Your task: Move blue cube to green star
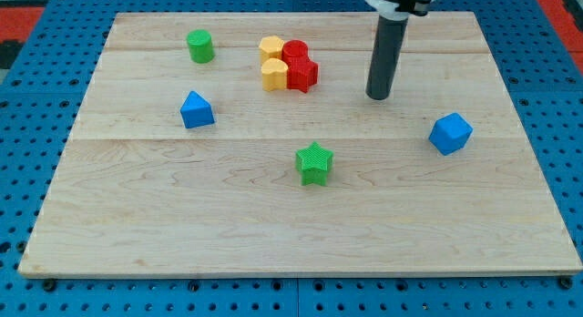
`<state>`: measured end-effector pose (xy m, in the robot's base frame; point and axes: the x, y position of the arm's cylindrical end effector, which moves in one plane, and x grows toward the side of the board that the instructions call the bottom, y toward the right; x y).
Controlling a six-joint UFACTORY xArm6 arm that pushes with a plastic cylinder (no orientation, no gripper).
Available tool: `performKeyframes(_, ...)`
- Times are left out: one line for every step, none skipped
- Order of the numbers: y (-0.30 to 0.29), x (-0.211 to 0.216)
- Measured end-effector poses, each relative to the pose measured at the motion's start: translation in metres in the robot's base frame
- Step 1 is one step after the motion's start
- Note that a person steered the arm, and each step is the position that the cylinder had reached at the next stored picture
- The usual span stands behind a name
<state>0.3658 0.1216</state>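
Observation:
The blue cube [451, 133] sits on the wooden board toward the view's right. The green star [315, 163] lies near the board's middle, well to the left of the cube. My tip [378, 96] rests on the board above and between them, up and to the left of the blue cube and up and to the right of the green star, touching neither.
A blue triangular block [197, 109] sits at the left. A green cylinder [200, 46] is at the upper left. Two yellow blocks [271, 63] and two red blocks [300, 65] cluster at the top middle, left of my tip. The board's right edge [533, 135] lies beyond the cube.

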Motion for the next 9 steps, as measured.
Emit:
performKeyframes(0.001,0.0)
performKeyframes(0.006,-0.004)
performKeyframes(0.053,-0.017)
performKeyframes(0.093,-0.018)
performKeyframes(0.101,-0.003)
performKeyframes(0.099,0.021)
performKeyframes(0.098,0.035)
performKeyframes(0.079,0.051)
performKeyframes(0.049,0.059)
